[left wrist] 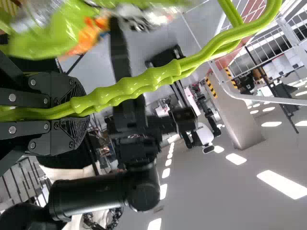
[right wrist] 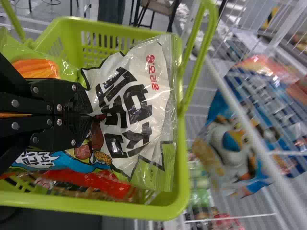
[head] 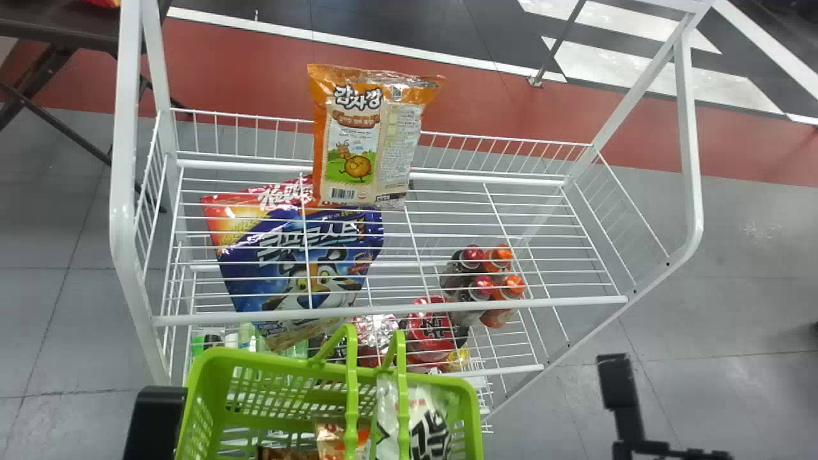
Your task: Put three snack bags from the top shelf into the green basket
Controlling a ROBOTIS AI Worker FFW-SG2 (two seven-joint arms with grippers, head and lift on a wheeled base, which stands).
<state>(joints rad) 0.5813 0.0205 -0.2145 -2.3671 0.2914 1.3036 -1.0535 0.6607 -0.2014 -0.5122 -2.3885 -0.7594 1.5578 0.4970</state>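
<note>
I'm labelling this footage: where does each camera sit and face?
Head view: on the head, facing forward and down at shelves and green basket; black arm parts show low.
Left wrist view: on that wrist, facing the room past the left gripper, shut on the basket's handles.
Right wrist view: on that wrist, facing into the basket past the right gripper, pinching a white bag.
Head and right wrist views share basket, white bag, blue bag.

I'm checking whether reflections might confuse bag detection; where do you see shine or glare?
Right wrist view: glints across the white bag's clear wrapping; head view: pale shine along the orange bag's crinkled top; left wrist view: highlights along the green handles, and bright patches on the grey ceiling.
</note>
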